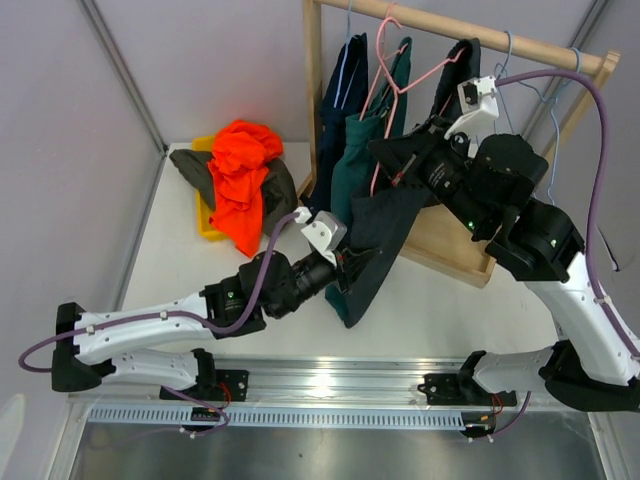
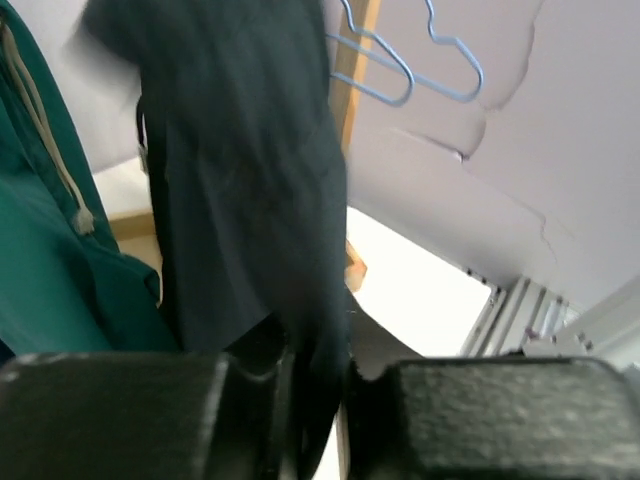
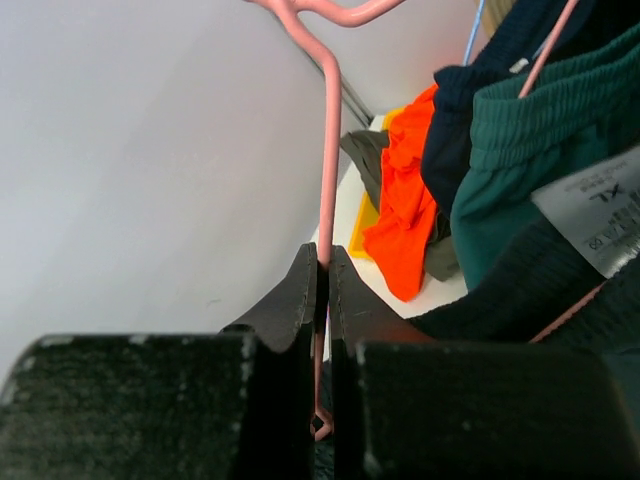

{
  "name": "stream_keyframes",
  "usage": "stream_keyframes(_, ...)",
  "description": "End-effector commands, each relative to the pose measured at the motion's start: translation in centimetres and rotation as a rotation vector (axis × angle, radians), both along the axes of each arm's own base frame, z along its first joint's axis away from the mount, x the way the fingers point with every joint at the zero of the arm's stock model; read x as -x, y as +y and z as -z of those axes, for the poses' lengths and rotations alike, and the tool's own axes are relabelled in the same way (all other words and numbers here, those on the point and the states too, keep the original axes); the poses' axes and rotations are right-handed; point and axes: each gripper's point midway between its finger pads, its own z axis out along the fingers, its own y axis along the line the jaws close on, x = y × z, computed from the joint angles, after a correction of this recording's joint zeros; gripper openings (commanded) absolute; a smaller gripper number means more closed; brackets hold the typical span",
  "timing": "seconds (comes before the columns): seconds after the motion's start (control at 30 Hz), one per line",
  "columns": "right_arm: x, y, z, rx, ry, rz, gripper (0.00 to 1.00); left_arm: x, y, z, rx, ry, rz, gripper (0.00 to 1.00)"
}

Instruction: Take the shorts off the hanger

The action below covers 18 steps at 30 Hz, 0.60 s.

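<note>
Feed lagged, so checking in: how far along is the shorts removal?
Done: orange shorts and olive shorts lie piled on the table. In hand: left gripper grips the black shorts while right gripper pinches the pink hanger. Left: teal shorts and navy shorts hang on the rack.

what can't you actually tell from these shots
Top external: left tool fingertips, buried in the black shorts.
Top external: whether they hang on the pink hanger, hidden by the right arm.
Left wrist: shorts' waistband, blurred, cut by the top edge.
Right wrist: label text, cut by the right edge.
</note>
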Motion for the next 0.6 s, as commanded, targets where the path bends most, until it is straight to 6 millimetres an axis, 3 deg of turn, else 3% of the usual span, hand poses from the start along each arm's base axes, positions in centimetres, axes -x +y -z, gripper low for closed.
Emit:
stream_keyframes(0.0,1.8,-5.2,-10.2,-0.235,-0.250,0.099,0.00,0.8,0.2,2.1,-0.050,0.039,0.024,0.20)
stream_keyframes(0.03,1.9,-5.3,-10.3,-0.236,-0.251,0.099,0.00,0.8,0.1,2.1,-0.047,0.038,0.024,0.23)
stream_keyframes(0.07,1.9,-5.4,-10.4,-0.240,-0.252,0.100,0.00,0.9,0.1,1.9,-0.043,0.036,0.031,0.32)
stream_keyframes(0.17,1.9,-5.4,-10.3,-0.240,-0.251,0.098,0.00,0.8,-0.1,2.1,-0.041,0.039,0.029,0.34)
stream_keyframes(0.27,2.1,-5.5,-10.3,-0.245,-0.246,0.097,0.00,0.6,-0.2,2.1,-0.033,0.035,0.012,0.02)
stream_keyframes(0.43,2.4,-5.8,-10.0,-0.257,-0.241,0.096,0.00,-0.1,-0.1,1.9,-0.014,0.013,-0.024,0.00)
stream_keyframes(0.57,2.5,-6.4,-11.0,-0.259,-0.269,0.114,0.00,0.3,0.2,2.3,-0.009,0.005,-0.023,0.00)
